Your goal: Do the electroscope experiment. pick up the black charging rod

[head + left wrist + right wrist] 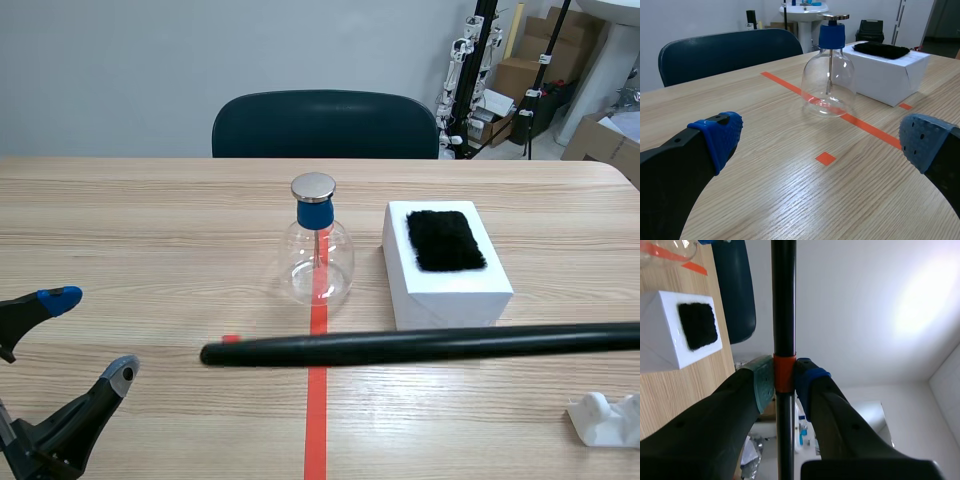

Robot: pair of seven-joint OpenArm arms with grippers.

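Pickup seemingly done: black charging rod (pixel 400 347) clamped in right gripper (pixel 784 382), apparently lifted. Left gripper (pixel 90 335) gaping, empty. Yet to do: charging, electroscope (pixel 318 250).

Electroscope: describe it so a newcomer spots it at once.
On the light wooden table, follow the orange-red tape line away from the robot. On it stands a clear glass flask with a blue collar and a shiny metal disc, beside the white box; it alone is see-through.

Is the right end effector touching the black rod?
Touching. Right wrist view: the right end effector clamps the black rod, both pads pressed against its orange band.
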